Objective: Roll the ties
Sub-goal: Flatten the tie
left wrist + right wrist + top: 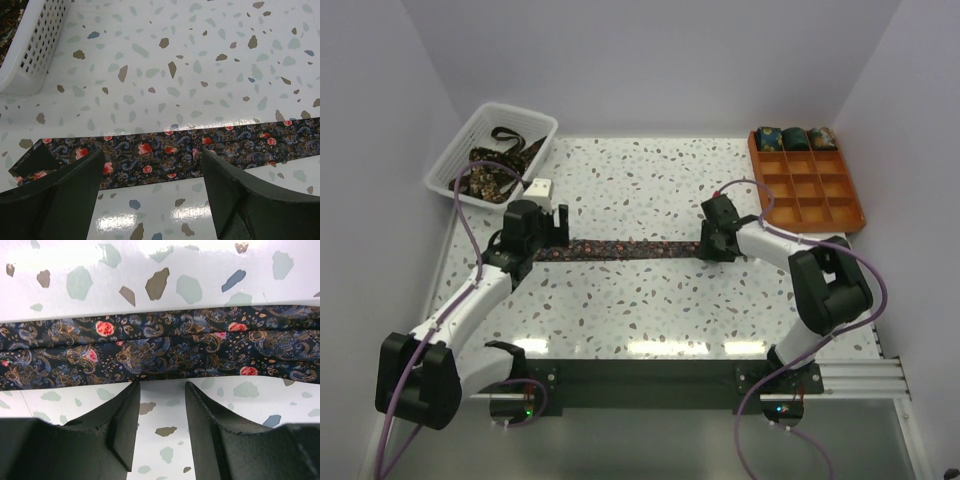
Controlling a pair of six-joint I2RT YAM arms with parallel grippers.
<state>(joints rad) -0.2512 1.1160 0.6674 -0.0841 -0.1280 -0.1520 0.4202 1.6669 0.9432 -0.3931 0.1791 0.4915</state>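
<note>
Top view: the right wrist hides its fingertips. A dark floral tie [630, 249] lies flat on the table, stretched between the left gripper [548, 240] and the right gripper [713, 245]. Beyond the left gripper, a white basket [455, 150] holds loose ties [495, 175]. Beyond the right gripper, an orange tray [810, 195] holds three rolled ties [793, 138] in its far row.

Left wrist view: the left gripper [152, 160] is released, its jaws wide apart. The tie [165, 152] lies crosswise at the tips, one end partly covered.

Right wrist view: the right gripper [162, 387] is slightly parted and grasps nothing. Its tips are at the near edge of the tie [150, 350], which is cut off at both sides.

free: tabletop [650, 180] behind tie [630, 249] | blocks: basket [455, 143] far-left, tray [810, 185] far-right
</note>
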